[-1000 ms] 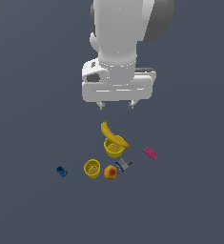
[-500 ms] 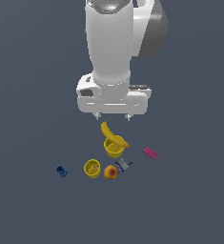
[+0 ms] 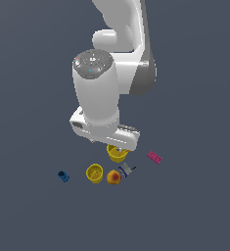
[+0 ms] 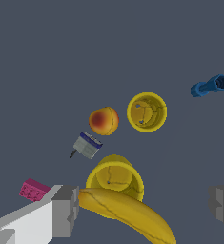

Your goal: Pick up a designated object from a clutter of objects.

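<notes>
Presently we find the arm (image 3: 99, 93) lowered over the far end of the clutter, its white body hiding part of the group in the exterior view. The hand (image 4: 144, 209) is empty, its two grey fingers (image 4: 65, 209) standing wide apart in the wrist view with nothing between them but the items below.

The surface (image 3: 195, 211) is dark grey and bare apart from the small group. Directly beneath the hand lies the banana (image 4: 127, 212), resting against the larger yellow cup (image 4: 115, 179); in the exterior view the banana is hidden behind the hand, and we see all but that cup's back edge.

The designated cup (image 3: 94, 173) stands upright, open top showing, just beside the orange-red fruit (image 3: 113, 177) on the exterior view's left, and clear of the larger cup. The grey-blue clamp piece (image 3: 126, 170) sits close by the fruit's other side. The pink brick (image 3: 154, 157) lies off to the exterior view's right, and the small blue piece (image 3: 63, 176) well apart to the left.

We judge the chief risk to be a mistaken target: the hand is centred over the banana and larger cup, not the designated one. Descending here would seize or scatter the wrong items. A further risk, once realigned, is a finger striking the adjacent fruit and knocking the cup aside.
</notes>
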